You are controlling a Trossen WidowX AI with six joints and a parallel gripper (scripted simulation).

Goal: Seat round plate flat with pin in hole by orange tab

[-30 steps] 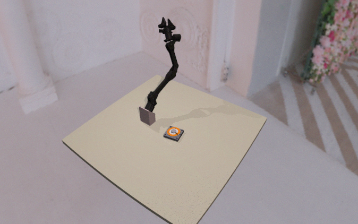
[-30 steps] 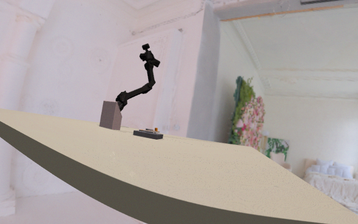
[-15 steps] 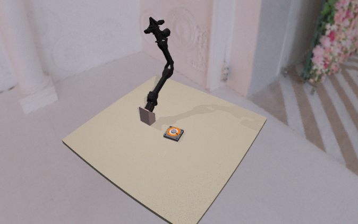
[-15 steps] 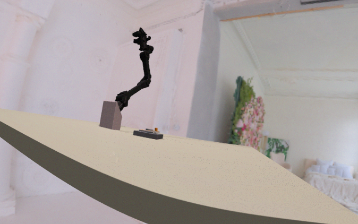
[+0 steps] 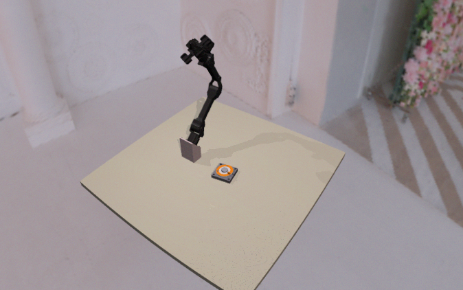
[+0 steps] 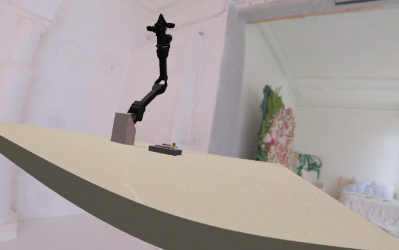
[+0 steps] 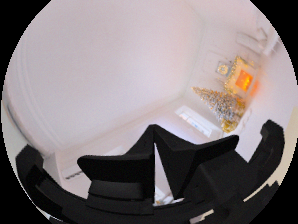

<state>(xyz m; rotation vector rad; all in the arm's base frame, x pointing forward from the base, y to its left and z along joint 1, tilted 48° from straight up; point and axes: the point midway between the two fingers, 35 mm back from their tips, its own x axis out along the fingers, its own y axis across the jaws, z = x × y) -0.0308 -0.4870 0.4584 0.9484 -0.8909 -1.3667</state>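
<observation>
The round plate (image 5: 218,172) (image 6: 160,146), orange with a pale inner ring, sits around the grey post (image 5: 224,170) on the square dark grey base (image 6: 164,150). Its orange tab (image 6: 174,144) stands up at the right side in the exterior view. In that view the plate shows as a thin layer above the base; its exact tilt is too small to tell. The pin and the hole cannot be made out. My gripper (image 6: 160,18) (image 7: 152,127) is shut and empty, raised high above the base and pointing upward, touching nothing.
A pinkish-grey block (image 5: 189,150) (image 6: 122,128) stands at the arm's foot, beside the base. The arm (image 5: 207,108) (image 6: 151,95) rises behind it. The pale table top (image 5: 185,209) (image 6: 225,192) ends at a dark edge toward the front.
</observation>
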